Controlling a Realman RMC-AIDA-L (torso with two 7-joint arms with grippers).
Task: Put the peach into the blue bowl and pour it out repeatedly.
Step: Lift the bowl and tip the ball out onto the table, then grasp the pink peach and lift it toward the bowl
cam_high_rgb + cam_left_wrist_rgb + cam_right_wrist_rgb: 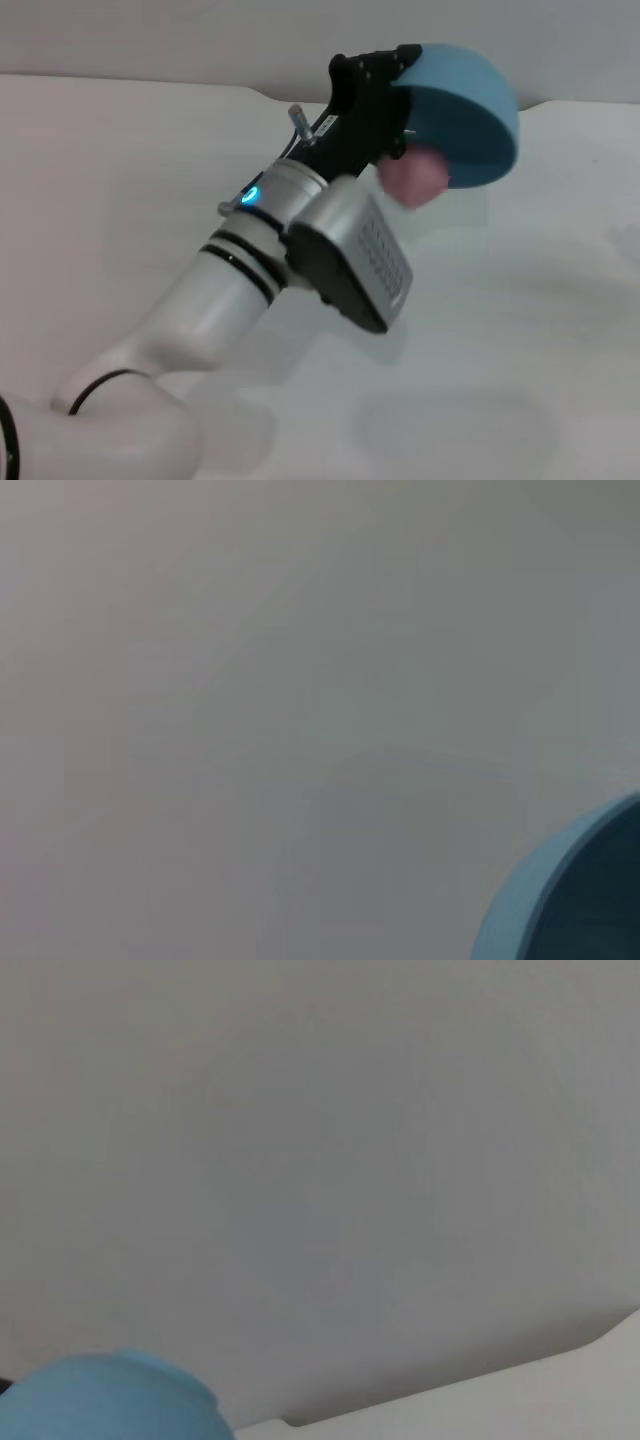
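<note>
Peach [413,178] is tumbling out of the mouth of the blue bowl [470,115], showing as a blurred pink ball just below the tipped rim and well above the white table [520,330], so it looks to be in mid-fall and not resting on anything. The blue bowl is being held high and turned nearly on its side, its opening facing down and toward the robot, with the left gripper [372,78] clamping the rim on the near-left edge; the black fingers are closed on that rim, holding the bowl and nothing else. In the left wrist view only a curved slice of the bowl's rim is showing at one corner, and in the right wrist view the bowl's rounded outside is peeking in at another; the right gripper itself is not appearing in any view, so its state is unknown. The main risk, as I judge it, is coming from the height of the pour: a round toy fruit dropping that far is likely bouncing and rolling, possibly toward the table's far edge or under the left arm [230,290], where picking it up again is harder. A second risk is the bowl slipping, since it is being pinched at a single point on a glossy rim while tilted.
</note>
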